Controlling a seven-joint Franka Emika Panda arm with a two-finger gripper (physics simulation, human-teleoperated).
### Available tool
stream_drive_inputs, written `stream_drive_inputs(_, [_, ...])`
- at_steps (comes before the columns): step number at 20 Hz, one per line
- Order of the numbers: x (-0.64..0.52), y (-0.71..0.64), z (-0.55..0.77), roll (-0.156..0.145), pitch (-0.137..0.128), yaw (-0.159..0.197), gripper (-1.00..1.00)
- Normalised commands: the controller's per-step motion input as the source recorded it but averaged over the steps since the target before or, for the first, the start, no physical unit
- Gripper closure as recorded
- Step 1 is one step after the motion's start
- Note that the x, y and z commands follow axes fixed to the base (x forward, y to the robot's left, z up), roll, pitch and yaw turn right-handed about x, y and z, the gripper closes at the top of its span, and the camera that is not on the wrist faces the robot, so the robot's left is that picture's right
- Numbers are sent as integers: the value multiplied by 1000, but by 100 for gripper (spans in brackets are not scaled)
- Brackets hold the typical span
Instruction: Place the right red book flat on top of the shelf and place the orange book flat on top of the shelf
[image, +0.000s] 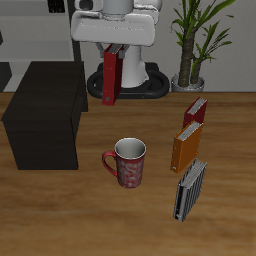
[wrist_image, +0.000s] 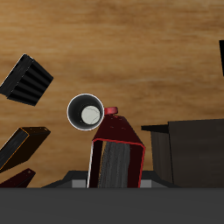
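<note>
My gripper (image: 112, 52) is closed on the right red book (image: 110, 78), which hangs upright below it, lifted clear of the table (image: 230, 200). In the wrist view the book's (wrist_image: 116, 154) page edges sit between my fingers. I hold it by its upper edge so that, in my judgement, it can be tipped flat before release.

The shelf (image: 45, 115) stands just beside the hanging book, its flat top bare. The transfer appears short.

Item count:
- One book in my grip.
- Three books standing on the table in a row: one dark red book (image: 195, 115) farthest back, the orange book (image: 184, 150) in the middle, one grey-and-black striped book (image: 190, 190) nearest the front edge.
- One mug (image: 128, 162), between the shelf and the row.
- One potted plant (image: 195, 45) at the back.

The orange book stands untouched, so neither placement is done.
</note>
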Motion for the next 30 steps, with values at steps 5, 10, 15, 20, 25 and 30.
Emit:
stream_drive_inputs(5, [-519, 64, -52, 1, -95, 39, 100])
stream_drive_inputs(10, [-254, 40, -155, -14, -17, 1, 100])
stream_drive_inputs(15, [-381, 29, -56, 29, -34, 26, 100])
stream_drive_inputs(20, [-455, -81, 37, -1, -43, -5, 100])
stream_drive_inputs(25, [-355, -23, 42, 6, -1, 0, 100])
stream_drive_inputs(30, [-377, -193, 158, -85, -30, -4, 100])
